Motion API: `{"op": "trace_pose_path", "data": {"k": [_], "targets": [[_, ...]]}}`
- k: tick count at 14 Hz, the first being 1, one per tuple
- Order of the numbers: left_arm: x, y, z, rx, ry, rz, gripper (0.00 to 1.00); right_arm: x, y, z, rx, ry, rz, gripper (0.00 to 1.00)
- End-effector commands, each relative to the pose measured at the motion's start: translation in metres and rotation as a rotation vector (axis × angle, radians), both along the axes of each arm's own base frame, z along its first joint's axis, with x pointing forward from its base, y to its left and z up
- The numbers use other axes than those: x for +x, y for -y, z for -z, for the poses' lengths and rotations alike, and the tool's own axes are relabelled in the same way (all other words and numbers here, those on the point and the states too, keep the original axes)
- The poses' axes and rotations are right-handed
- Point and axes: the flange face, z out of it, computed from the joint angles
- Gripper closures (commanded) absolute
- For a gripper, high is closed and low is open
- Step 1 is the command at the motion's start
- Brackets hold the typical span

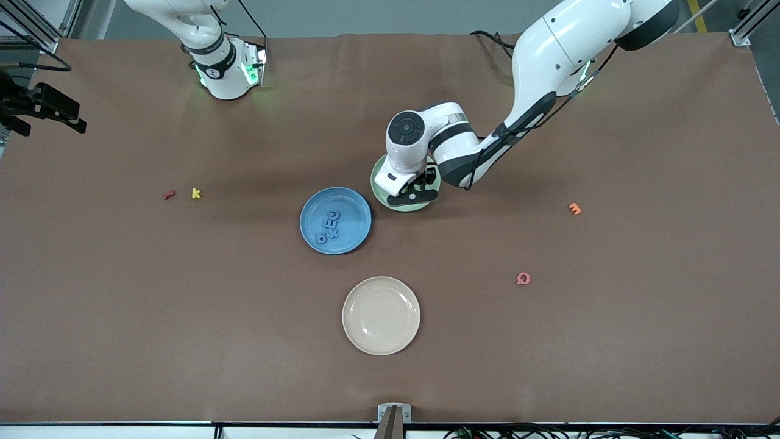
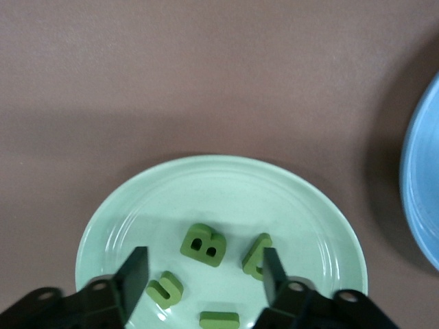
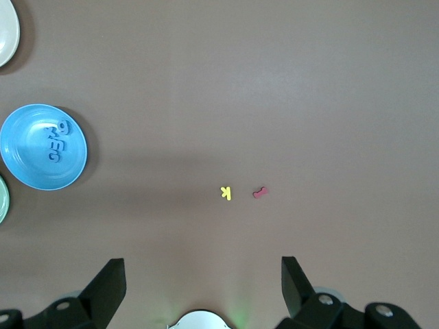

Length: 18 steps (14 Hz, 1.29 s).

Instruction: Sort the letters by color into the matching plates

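Four green letters (image 2: 203,245) lie in the pale green plate (image 2: 206,178), directly under the left gripper (image 2: 206,274), whose fingers stand spread with nothing between them. Only the left wrist view shows these pieces; in the front view the arm's wrist hides them. The blue plate (image 1: 336,220), just beside the green one and nearer the front camera, holds four blue letters (image 1: 329,230). The right gripper (image 3: 203,277) waits open high over the table; its view shows a yellow piece (image 3: 226,193) and a red piece (image 3: 258,192) on the table (image 1: 122,305).
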Motion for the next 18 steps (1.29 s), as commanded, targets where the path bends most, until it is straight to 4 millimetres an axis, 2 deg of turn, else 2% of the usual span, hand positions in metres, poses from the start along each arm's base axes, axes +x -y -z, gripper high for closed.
{"op": "trace_pose_path", "data": {"k": [1,3,6,8,10,11,14,16,18], "targets": [[0.007,-0.002,-0.007,0.003,0.001,-0.017,0.01,-0.010,-0.002,-0.002,0.011,0.013,-0.009,0.00],[0.019,-0.015,-0.020,0.006,0.022,-0.034,0.01,-0.009,-0.002,-0.002,0.011,0.012,-0.009,0.00],[0.042,-0.050,-0.045,0.004,0.055,-0.033,0.01,-0.009,-0.003,-0.003,0.013,0.018,-0.011,0.00],[0.061,-0.085,-0.061,-0.022,0.050,-0.047,0.01,-0.007,-0.003,-0.004,0.016,0.035,0.003,0.00],[0.079,-0.107,-0.073,-0.041,0.054,-0.085,0.01,-0.007,-0.003,-0.005,0.018,0.035,0.041,0.00],[0.082,-0.111,-0.081,-0.040,0.059,-0.090,0.01,-0.007,-0.006,-0.005,0.036,0.035,0.063,0.00],[0.098,-0.125,-0.088,-0.050,0.073,-0.115,0.02,-0.005,-0.005,-0.006,0.056,0.049,0.072,0.00],[0.119,-0.156,-0.092,-0.062,0.076,-0.091,0.02,-0.005,-0.005,-0.006,0.056,0.049,0.065,0.00],[0.128,-0.170,-0.103,-0.096,0.072,-0.062,0.02,-0.005,-0.005,-0.006,0.053,0.049,0.056,0.00]]}}
